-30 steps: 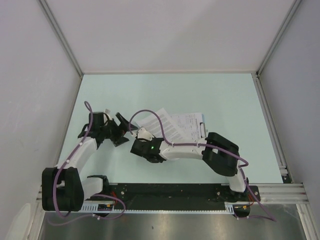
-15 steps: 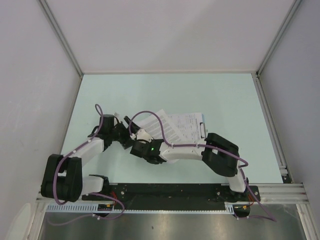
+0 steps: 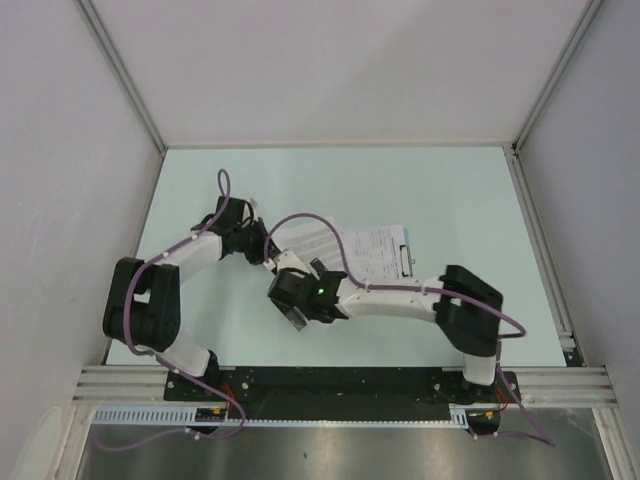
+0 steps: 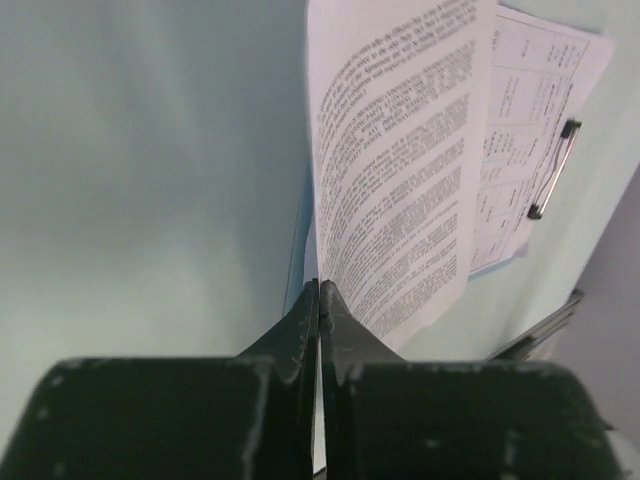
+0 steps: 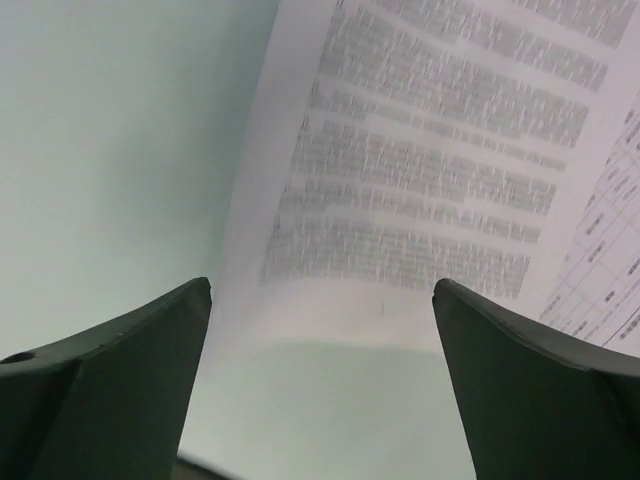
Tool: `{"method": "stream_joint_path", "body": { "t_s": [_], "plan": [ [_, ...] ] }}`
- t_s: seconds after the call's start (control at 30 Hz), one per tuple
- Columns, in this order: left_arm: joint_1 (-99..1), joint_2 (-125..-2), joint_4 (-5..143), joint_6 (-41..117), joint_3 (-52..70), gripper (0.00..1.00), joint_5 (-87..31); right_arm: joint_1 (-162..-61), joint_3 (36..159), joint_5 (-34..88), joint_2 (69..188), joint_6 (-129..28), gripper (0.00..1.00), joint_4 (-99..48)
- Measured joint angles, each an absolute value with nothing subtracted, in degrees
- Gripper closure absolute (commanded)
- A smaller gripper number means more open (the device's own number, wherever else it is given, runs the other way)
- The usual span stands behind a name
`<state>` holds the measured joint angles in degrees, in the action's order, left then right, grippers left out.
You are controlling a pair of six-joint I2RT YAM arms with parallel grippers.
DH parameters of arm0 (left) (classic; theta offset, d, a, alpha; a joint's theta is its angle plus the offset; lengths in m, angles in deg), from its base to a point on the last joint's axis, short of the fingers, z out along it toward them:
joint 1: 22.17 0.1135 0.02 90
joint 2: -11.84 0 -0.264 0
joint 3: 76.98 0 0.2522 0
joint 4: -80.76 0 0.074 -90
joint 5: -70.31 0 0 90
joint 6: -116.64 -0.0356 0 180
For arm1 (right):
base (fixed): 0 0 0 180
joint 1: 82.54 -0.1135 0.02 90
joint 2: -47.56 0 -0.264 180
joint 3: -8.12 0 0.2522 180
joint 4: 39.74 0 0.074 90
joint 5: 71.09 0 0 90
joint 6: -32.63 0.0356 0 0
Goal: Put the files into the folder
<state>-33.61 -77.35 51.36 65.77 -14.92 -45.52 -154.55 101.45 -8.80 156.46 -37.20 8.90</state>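
Observation:
The files (image 3: 350, 250) lie fanned near the table's middle, white sheets with black text. My left gripper (image 3: 262, 250) is at their left edge. In the left wrist view it (image 4: 320, 286) is shut on the edge of the top text sheet (image 4: 400, 170), which rises from the fingertips. A pale-blue strip of the folder (image 4: 298, 235) shows beside that sheet. A sheet with tables (image 4: 535, 110) carries a black clip (image 4: 552, 172). My right gripper (image 3: 283, 300) stands open just in front of the sheets. Its fingers (image 5: 120, 385) hold nothing, and the text sheet (image 5: 420, 170) hangs ahead.
White walls with metal rails (image 3: 125, 85) enclose the pale mint table (image 3: 450, 190) on three sides. The right arm's elbow (image 3: 470, 305) lies low across the near right. Purple cables (image 3: 300, 225) loop over the sheets.
My left gripper swung right to the sheets' left edge and shut on the top sheet. My right gripper opened, let go of the sheet and drew back toward the near edge.

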Motion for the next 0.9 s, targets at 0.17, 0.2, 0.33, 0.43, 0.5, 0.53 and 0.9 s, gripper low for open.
{"method": "stream_joint_path", "body": {
  "t_s": [0.17, 0.2, 0.33, 0.43, 0.5, 0.53, 0.9],
  "plan": [
    [-33.6, -77.6, 43.8, 52.7, -6.9, 1.00, -45.1, -149.2, 94.1, 5.3, 139.7, -42.2, 0.00, 7.4],
    [-33.6, -77.0, 42.9, 50.6, -7.0, 1.00, -45.5, -146.0, 93.0, 9.1, 136.6, -43.4, 0.00, 5.2],
    [-33.8, -73.4, 40.5, 45.5, -10.3, 1.00, -47.6, -129.2, 88.7, 22.5, 130.9, -47.0, 0.00, -5.5],
    [-34.4, -71.6, 38.5, 43.4, -11.5, 1.00, -48.9, -118.7, 87.2, 31.4, 134.1, -48.7, 0.00, -12.6],
    [-34.9, -70.8, 37.7, 42.1, -11.5, 1.00, -49.3, -114.4, 87.0, 37.4, 137.5, -49.0, 0.00, -16.6],
    [-35.2, -70.2, 37.3, 41.5, -11.5, 1.00, -49.5, -112.3, 86.9, 40.7, 139.4, -49.0, 0.00, -18.5],
    [-40.9, -66.3, 36.7, 38.4, -9.0, 1.00, -54.9, -108.5, 88.9, 65.1, 147.1, -62.8, 0.03, -24.1]
  ]
}}
